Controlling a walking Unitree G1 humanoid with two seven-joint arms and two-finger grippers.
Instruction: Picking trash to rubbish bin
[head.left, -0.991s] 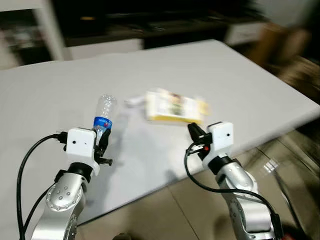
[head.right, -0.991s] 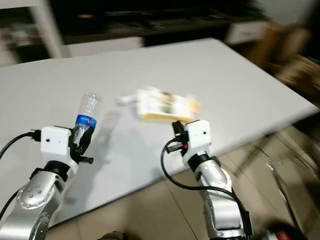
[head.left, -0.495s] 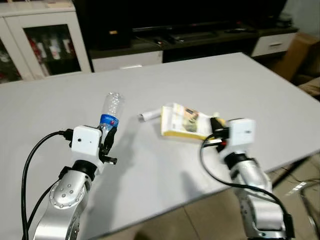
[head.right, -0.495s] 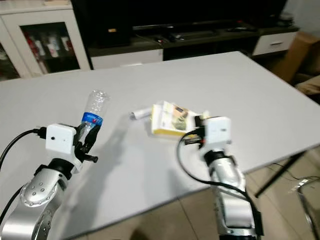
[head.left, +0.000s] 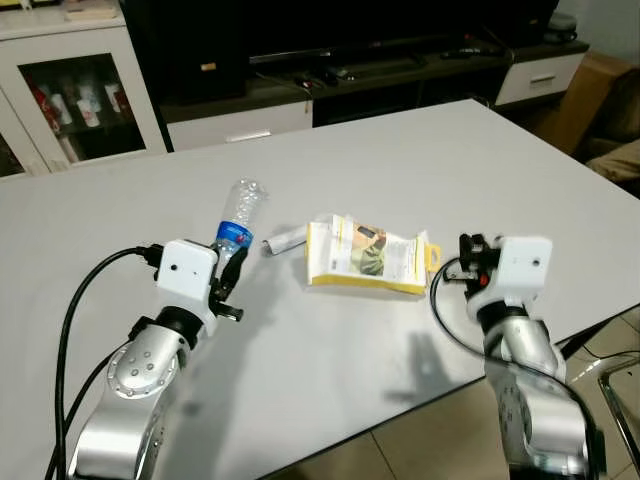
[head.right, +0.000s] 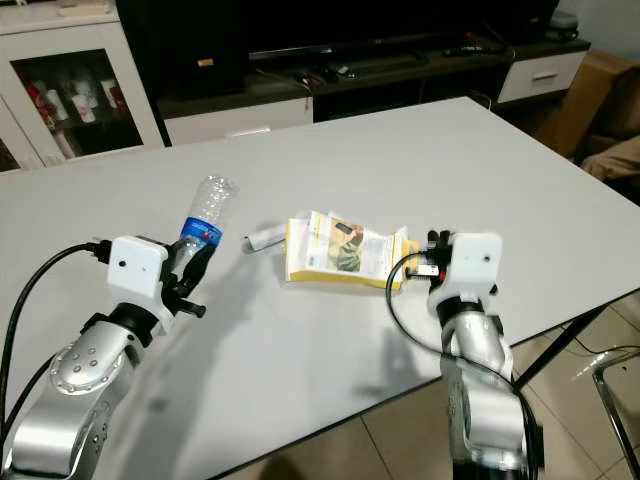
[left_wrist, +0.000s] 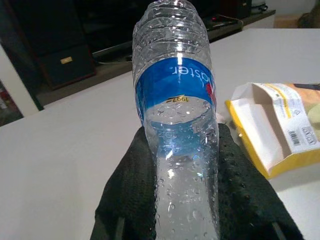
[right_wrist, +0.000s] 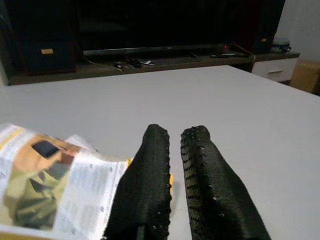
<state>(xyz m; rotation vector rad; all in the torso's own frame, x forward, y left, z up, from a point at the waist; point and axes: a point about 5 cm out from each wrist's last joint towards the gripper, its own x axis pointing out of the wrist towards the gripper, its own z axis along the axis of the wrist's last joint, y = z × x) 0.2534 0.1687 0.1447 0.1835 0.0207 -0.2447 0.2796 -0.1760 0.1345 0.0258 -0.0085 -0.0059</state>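
Left hand (head.left: 232, 268) clamped on the bottle (head.left: 236, 212) — held tilted above the worktop (head.left: 420, 150), left of the carton (head.left: 368, 257). Right hand (right_wrist: 175, 145) has fingers together, tips just beside the carton's right edge; contact cannot be told. Small white tube (head.left: 285, 239) lies beyond, between bottle and carton — near the carton's far left corner.
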